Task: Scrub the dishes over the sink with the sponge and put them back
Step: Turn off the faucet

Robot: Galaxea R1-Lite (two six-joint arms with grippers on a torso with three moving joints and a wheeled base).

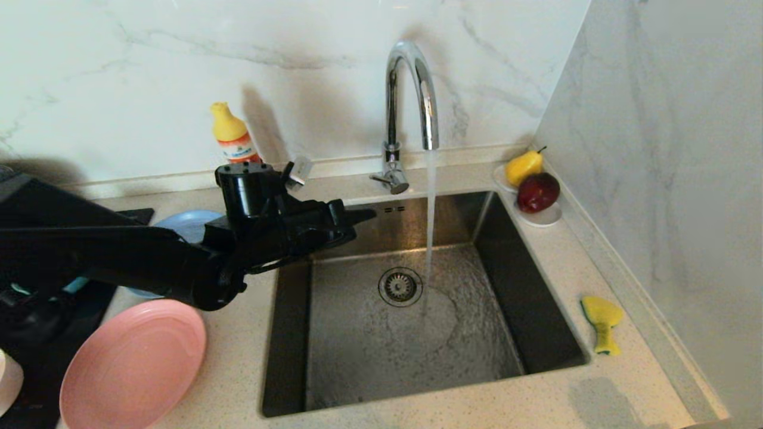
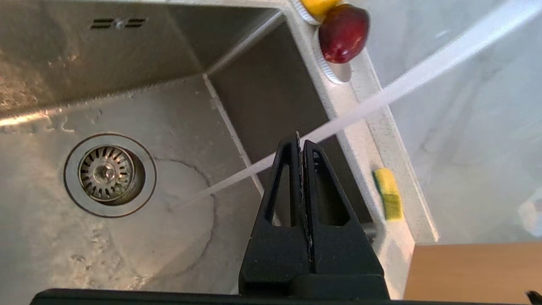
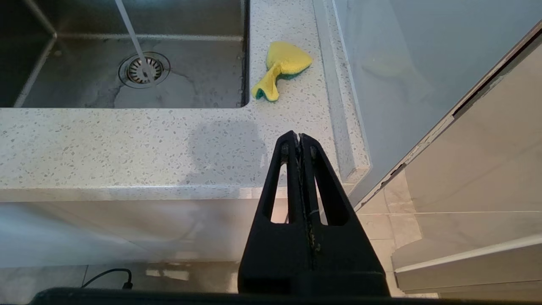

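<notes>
The steel sink [image 1: 357, 357] has water running into it from the chrome tap [image 1: 411, 89]. On the counter right of the basin lies the yellow sponge [image 1: 602, 322], also seen in both wrist views [image 2: 387, 195] [image 3: 281, 67]. Left of the sink a salmon-pink plate [image 1: 134, 363] lies at the front, and a grey-blue plate [image 1: 188, 223] sits behind my arm. My left gripper [image 1: 363, 215] [image 2: 300, 142] hangs over the sink's back left part, shut and empty. Shut and empty too, my right gripper [image 3: 300, 137] hangs well above counter height in front of the counter's front edge, outside the head view.
A yellow-capped bottle [image 1: 233, 138] stands against the back wall. Two white saucers, one with a pear and one with a red apple, sit at the sink's back right corner. A marble wall closes the right side. A dark surface [image 1: 36, 357] lies at far left.
</notes>
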